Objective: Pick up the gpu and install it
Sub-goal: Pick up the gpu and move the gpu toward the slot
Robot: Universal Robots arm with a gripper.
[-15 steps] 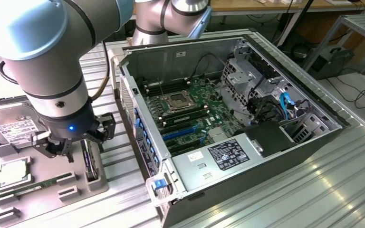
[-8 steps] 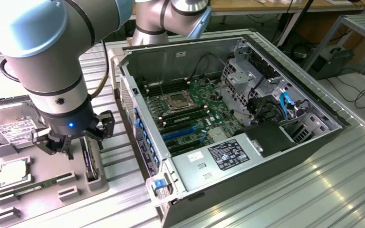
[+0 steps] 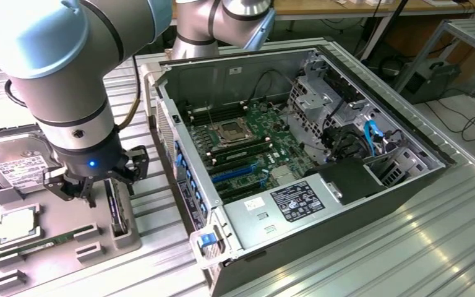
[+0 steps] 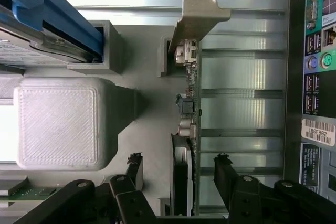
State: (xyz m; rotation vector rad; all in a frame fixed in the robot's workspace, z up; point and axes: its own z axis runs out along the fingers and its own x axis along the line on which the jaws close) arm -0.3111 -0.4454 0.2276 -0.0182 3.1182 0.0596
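Open tool [image 4: 178, 162] straddles the gpu [image 4: 190, 103], fingers [image 4: 223, 170] clear of both faces. The card stands edge-on in a grey holder [image 3: 56, 218], its far end hidden by the tool in the exterior view.

Silver-grey arm [image 3: 72, 105] (pale-blue caps [image 3: 31, 31]), black tool [image 3: 97, 182]

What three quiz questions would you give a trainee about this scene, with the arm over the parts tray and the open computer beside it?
1. Fill in: the hard drive lies at the exterior view's ____ of the computer case.
2. Where does the gpu stand? A) on edge in the grey parts tray B) inside the computer case C) flat on the hard drive
3. True or false: the tool is shut on the gpu.
Key: 1 left. 2 A. 3 false: the tool is open, with its fingers on either side of the gpu and apart from it.
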